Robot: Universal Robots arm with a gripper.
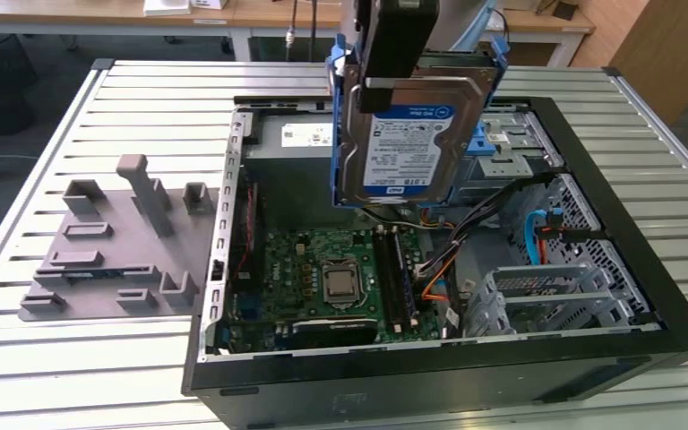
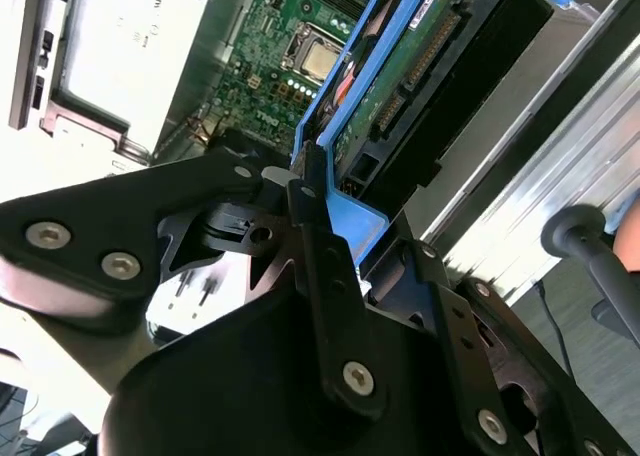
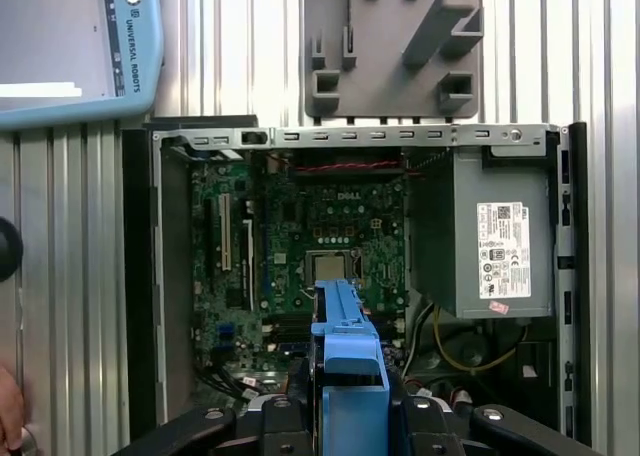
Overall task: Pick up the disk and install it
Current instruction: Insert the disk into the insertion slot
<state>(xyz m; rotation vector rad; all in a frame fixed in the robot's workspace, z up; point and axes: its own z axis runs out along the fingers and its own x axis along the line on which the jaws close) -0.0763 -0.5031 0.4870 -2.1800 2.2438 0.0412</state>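
Labels w/ tiny print on disk (image 1: 410, 134), grey box (image 3: 490, 226); illegible.

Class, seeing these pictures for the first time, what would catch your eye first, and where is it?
The disk, silver with a blue frame, hangs upright in the gripper, whose fingers are shut on its top edge, above the open computer case. Inside the case the green motherboard lies bare. On the exterior view's left a grey moulded fixture sits on the slatted table.
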